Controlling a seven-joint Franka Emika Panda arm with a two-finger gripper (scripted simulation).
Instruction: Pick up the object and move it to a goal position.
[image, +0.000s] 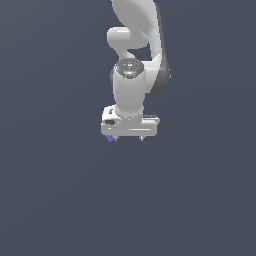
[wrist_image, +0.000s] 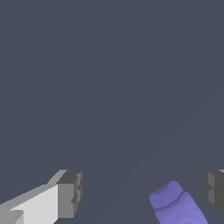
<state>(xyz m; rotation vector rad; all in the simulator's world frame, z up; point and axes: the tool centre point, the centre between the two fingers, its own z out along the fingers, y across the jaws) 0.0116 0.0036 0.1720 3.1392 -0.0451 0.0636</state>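
Note:
The object is a small violet-blue block with rounded edges. In the wrist view it lies between the two dark fingertips, closer to one fingertip than the other, with a gap on each side. The jaws stand wide apart and the gripper is open, holding nothing. In the exterior view the white gripper points down, and only a corner of the block peeks out under the hand's end on the exterior view's left. How high the fingers are above the surface cannot be told.
The white arm rises above the gripper toward the top of the exterior view. A plain dark grey surface surrounds everything. No goal marker shows in either view.

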